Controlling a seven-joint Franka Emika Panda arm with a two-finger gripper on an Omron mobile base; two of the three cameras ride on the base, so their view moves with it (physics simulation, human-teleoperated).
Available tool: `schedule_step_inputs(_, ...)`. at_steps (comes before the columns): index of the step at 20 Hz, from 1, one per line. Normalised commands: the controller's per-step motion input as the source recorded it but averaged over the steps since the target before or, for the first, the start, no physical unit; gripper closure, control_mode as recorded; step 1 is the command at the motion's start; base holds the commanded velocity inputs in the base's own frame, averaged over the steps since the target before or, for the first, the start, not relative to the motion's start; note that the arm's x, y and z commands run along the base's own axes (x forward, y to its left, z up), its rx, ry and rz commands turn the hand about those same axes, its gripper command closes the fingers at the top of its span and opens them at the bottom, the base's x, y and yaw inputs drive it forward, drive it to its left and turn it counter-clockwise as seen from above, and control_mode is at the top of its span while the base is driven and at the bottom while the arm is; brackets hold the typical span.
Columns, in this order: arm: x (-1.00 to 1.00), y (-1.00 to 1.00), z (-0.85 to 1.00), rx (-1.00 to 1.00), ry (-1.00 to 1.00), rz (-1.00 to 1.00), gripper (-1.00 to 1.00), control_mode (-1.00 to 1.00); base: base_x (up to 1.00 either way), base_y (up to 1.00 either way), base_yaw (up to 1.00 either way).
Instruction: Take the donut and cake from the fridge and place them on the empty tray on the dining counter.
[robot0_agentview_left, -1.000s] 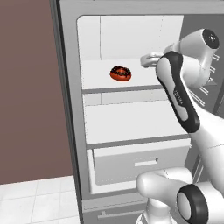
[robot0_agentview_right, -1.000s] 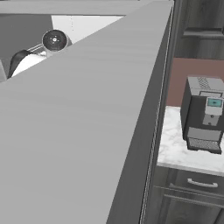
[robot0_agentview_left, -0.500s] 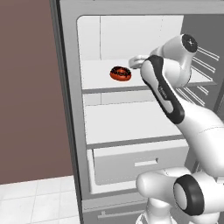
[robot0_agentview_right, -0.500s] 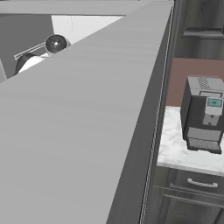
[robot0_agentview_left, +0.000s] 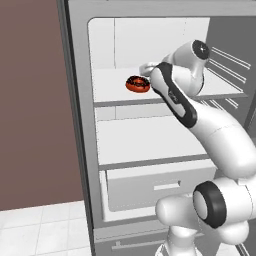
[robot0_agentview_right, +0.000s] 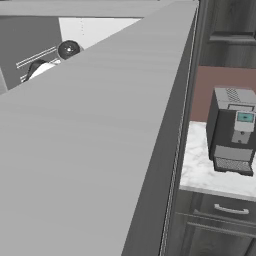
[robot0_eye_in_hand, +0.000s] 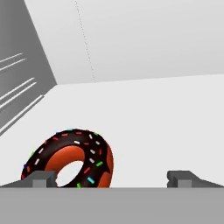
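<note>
Inside the fridge, on its upper shelf, I see the donut just before my wide-open, empty jaws.

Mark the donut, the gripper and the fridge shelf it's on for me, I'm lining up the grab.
donut (robot0_eye_in_hand: 72, 158), hand view: on the chocolate icing of the ring's upper left arc.
gripper (robot0_eye_in_hand: 111, 178), hand view: midway between the two dark fingertips, jaws wide apart.
fridge shelf (robot0_agentview_left: 112, 89), left base view: bare white surface left of the donut.

Flat, even rendered light; soft shadows, no glare; edges perhaps slightly blurred.
</note>
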Motion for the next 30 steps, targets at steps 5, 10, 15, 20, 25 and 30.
schedule_step_inputs(5,0.00,0.20,-0.01,0.00,0.03,0.00,-1.00,-1.00,0.00,0.00,0.00)
schedule_step_inputs(10,0.05,0.04,-0.03,0.00,0.09,0.00,-1.00,-1.00,0.00,0.00,0.00)
schedule_step_inputs(15,0.07,0.01,-0.10,-0.01,0.06,0.00,-1.00,-1.00,0.00,0.00,0.00)
schedule_step_inputs(20,0.01,0.05,-0.19,0.00,0.01,0.00,-1.00,-1.00,0.00,0.00,0.00)
schedule_step_inputs(25,0.27,0.05,-0.22,0.00,0.00,0.00,-1.00,-1.00,0.00,0.00,0.00)
schedule_step_inputs(30,0.36,0.01,-0.29,0.00,0.00,0.00,-1.00,-1.00,0.00,0.00,0.00)
